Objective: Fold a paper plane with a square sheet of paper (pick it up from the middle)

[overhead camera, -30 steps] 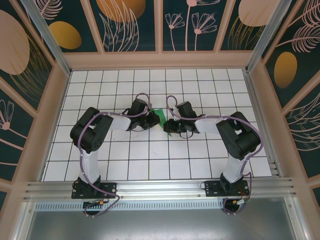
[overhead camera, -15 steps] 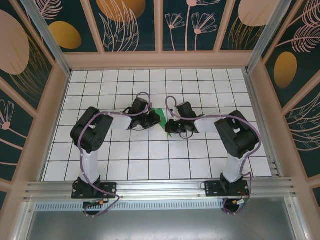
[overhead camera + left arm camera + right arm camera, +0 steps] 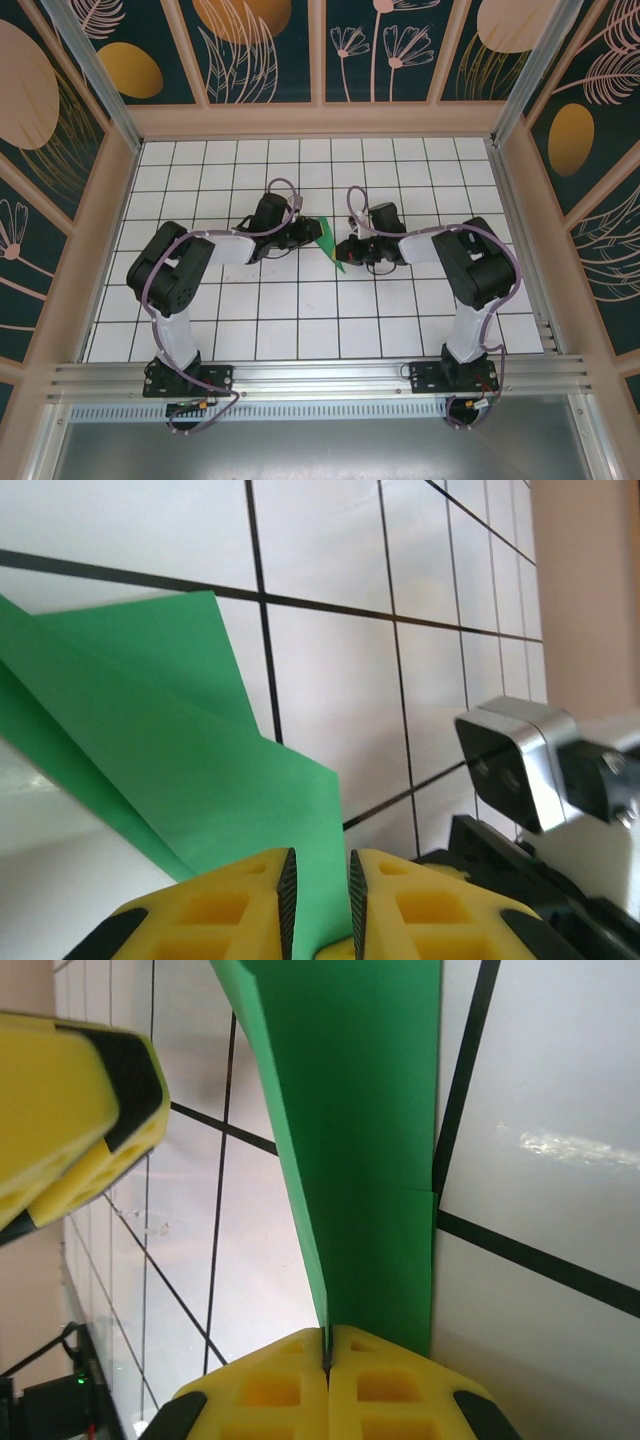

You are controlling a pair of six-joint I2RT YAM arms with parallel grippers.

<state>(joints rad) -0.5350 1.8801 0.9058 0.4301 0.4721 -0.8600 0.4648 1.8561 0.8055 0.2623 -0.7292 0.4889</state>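
Paper plane [image 3: 329, 241] above white grid table [image 3: 300, 305]

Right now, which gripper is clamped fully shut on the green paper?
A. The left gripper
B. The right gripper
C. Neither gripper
B: on the right gripper the jaws meet on the green paper, while on the left gripper a narrow gap shows between them.

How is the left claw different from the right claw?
The left claw has its fingers slightly apart, clear of the green paper; the right claw presses its fingers shut on it. The left claw reaches toward the paper from the left, the right claw from the right. Both have yellow fingers.
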